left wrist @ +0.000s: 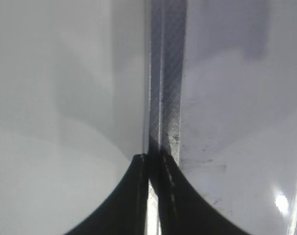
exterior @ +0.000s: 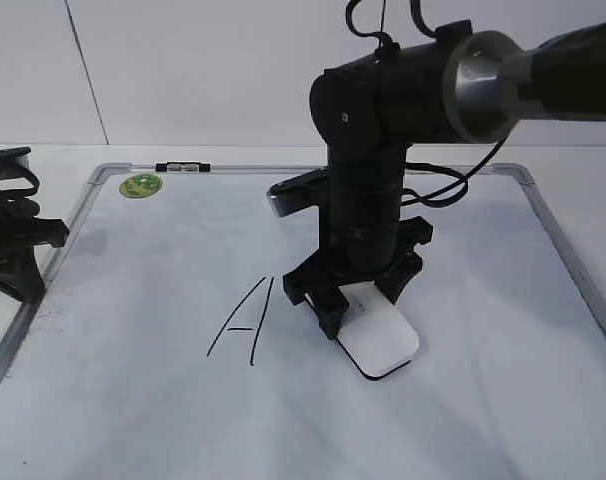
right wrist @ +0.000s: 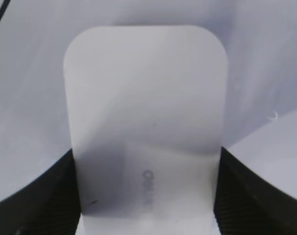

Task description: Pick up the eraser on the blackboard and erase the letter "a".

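At the far left, the black left gripper (exterior: 18, 235) rests over the grey metal frame of the large white dry-erase blackboard (exterior: 83, 200), fingers pressed together on nothing, parked clear of the work. One round green sticker (exterior: 141, 185) marks the top-left corner. One angular capital "A" (exterior: 245, 320) is written mid-board; the lowercase letter "a" is not visible, perhaps hidden. Right of it, the black right gripper (exterior: 358, 305) clamps the one white rounded plastic eraser (exterior: 381, 342) by its long sides, flat on the board, apparently for wiping.
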